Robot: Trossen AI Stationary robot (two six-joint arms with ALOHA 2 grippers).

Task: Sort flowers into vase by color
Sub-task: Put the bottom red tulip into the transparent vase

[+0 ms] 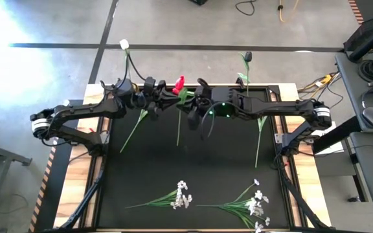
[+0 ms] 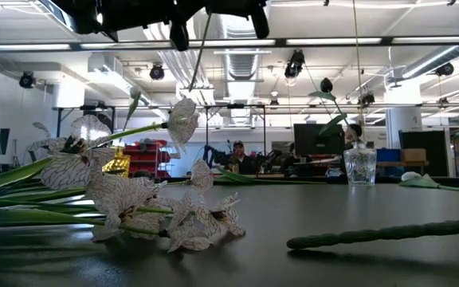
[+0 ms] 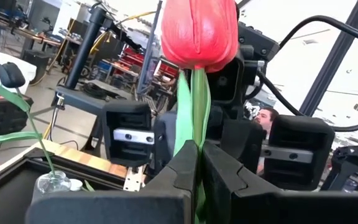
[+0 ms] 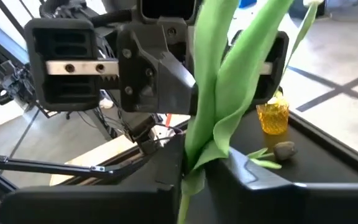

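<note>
Red tulip: held up in the air over the far half of the black table, between the two grippers that meet there; its head rises just past the left gripper's fingers
Left gripper: fingers pressed together on the tulip's green stem, directly below the bloom
Right gripper: facing the left one at close range, pinching the same flower lower down, where the long green leaves fan up out of its fingers
Stem: hangs down from both grippers toward the table
White tulip: beyond the left gripper, head past the table's far edge, its stem running back beneath that arm
Dark tulip: beyond the right gripper, standing in a clear glass vase at the far edge
Amber vase: on the table by the far edge, a fallen dark bloom just beside it
White blossom sprays: two leafy bunches lying on the near side, well apart from both grippers
Background: a person seated in the room behind the table
</note>
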